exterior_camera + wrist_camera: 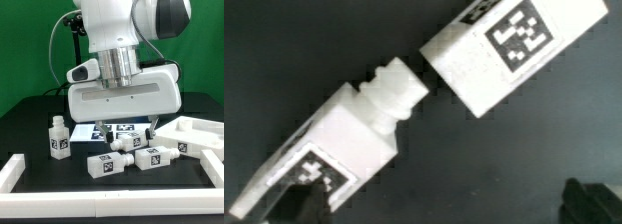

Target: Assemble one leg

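Several white legs with black-and-white tags lie on the black table. One leg stands upright at the exterior view's left. Others lie near the middle: one, one, one. My gripper hangs above them, open and empty. In the wrist view two legs lie nearly end to end on a diagonal: one and one with its stubby round end towards the first. My gripper is open; one fingertip overlaps the nearer leg's tagged end, the other is over bare table.
The large flat white panel lies at the exterior view's right. A white border frame runs round the front and sides of the work area. The marker board lies under the gripper, partly hidden.
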{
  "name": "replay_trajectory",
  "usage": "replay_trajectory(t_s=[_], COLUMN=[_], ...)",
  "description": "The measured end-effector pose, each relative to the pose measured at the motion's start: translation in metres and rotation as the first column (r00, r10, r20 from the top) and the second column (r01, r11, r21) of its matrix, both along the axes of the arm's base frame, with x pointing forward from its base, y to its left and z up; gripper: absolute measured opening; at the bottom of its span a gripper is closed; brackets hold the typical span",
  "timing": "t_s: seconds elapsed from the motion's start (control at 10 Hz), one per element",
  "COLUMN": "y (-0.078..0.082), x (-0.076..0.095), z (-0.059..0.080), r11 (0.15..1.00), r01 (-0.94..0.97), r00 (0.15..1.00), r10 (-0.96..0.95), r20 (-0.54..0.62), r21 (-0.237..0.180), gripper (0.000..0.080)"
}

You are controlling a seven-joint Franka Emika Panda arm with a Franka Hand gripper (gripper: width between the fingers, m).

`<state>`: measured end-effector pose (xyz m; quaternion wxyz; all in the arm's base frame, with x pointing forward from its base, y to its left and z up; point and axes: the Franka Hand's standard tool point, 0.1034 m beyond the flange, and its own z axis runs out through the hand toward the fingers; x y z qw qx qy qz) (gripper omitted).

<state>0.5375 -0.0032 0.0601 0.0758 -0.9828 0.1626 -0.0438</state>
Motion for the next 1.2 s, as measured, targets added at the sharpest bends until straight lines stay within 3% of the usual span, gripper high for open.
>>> replay_trajectory(t_s=[0.3, 0.5, 0.9, 1.2], y=[-0.028, -0.031, -0.03, -0.036], x=[-0.009, -0.006, -0.007, -0.009], z=[-0.025, -0.026, -0.027, -0.047], r11=[0.989, 0.982, 0.982, 0.957], r01=[0.151, 0.186, 0.188, 0.289], r00=[0.987, 0.981, 0.981, 0.952], r10=[-0.151, -0.184, -0.187, -0.286], r20=[-0.049, -0.056, -0.059, -0.112], r21=[-0.003, 0.018, 0.018, 0.013], gripper=[0.0649, 0.0649, 0.0649, 0.0649])
